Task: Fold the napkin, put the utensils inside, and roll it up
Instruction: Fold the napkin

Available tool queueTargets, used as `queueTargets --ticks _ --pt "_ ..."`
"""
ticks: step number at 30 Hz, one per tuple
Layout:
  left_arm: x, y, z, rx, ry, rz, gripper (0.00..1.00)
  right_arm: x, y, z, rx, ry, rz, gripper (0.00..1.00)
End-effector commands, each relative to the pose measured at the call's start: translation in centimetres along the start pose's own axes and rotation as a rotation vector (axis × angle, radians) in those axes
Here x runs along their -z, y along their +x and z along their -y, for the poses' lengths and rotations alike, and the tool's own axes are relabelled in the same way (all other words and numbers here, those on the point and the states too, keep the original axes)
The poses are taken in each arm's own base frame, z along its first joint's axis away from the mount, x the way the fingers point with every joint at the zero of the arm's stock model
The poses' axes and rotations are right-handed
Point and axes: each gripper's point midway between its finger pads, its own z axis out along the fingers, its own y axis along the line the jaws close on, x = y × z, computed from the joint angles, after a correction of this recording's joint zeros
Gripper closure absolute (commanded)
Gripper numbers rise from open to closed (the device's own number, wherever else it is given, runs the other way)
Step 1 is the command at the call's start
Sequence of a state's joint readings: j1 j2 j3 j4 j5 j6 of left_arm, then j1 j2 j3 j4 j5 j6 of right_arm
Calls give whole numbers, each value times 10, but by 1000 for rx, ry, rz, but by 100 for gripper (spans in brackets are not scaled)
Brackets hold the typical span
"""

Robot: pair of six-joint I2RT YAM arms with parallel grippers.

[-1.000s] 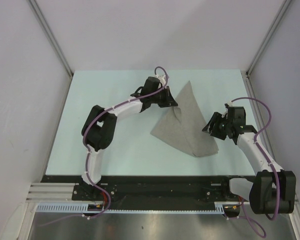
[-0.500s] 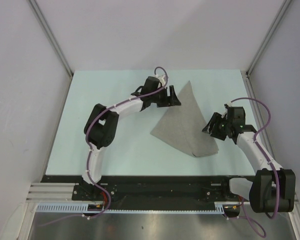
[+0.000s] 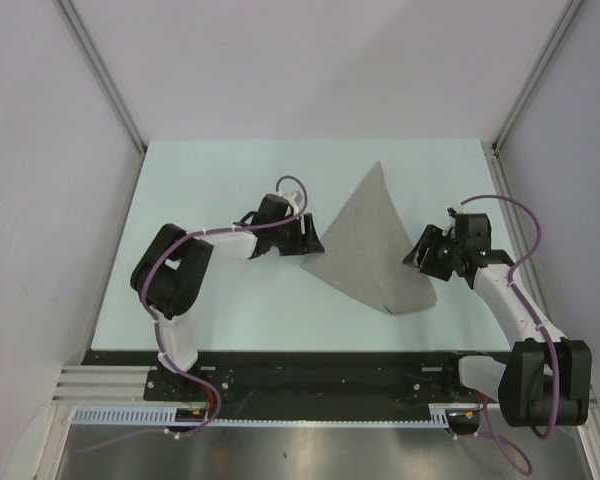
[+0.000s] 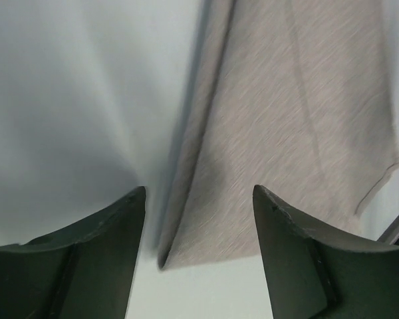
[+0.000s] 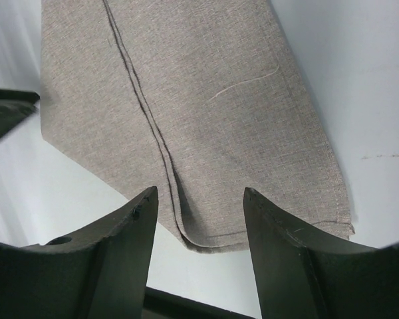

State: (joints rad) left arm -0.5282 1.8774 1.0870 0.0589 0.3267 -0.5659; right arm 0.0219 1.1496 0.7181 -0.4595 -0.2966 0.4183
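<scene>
Top external view: the napkin (image 3: 375, 245) lies flat, folded into a triangle, right of centre on the table (image 3: 210, 180), likely awaiting utensils; none show. The left arm (image 3: 215, 240) reaches low to its left corner; the right arm (image 3: 510, 300) bends toward its right edge. Left wrist: the left gripper (image 4: 199, 189) gapes wide, empty, before that corner. Right wrist: the right gripper (image 5: 199, 191) hangs with jaws apart, empty, above a hemmed corner.

Robotics lab test cell, by the looks. Pale bench (image 3: 220, 190) boxed in by plain white panels (image 3: 40, 200) and aluminium posts (image 3: 103, 78).
</scene>
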Motion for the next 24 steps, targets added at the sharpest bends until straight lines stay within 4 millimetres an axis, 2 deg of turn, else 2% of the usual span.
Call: queueTargets --ticks 1,7,11,16,21,22,24 --pt "16 -2 13 -37 53 47 30 14 -11 -15 35 -54 37 41" --pt "16 18 1 -19 34 8 35 20 -11 -19 28 -64 46 40" --pt "15 25 3 7 68 4 46 22 -10 -19 23 -61 48 40" --pt "14 36 2 29 87 -18 52 23 -10 -22 25 -61 47 40" --pt "17 50 4 66 134 -31 71 22 -10 -28 36 -64 48 40" --pt "18 53 5 72 144 -39 80 22 -12 -29 36 -63 52 40" --pt "20 60 3 84 145 -44 91 19 -12 -33 44 -69 46 40"
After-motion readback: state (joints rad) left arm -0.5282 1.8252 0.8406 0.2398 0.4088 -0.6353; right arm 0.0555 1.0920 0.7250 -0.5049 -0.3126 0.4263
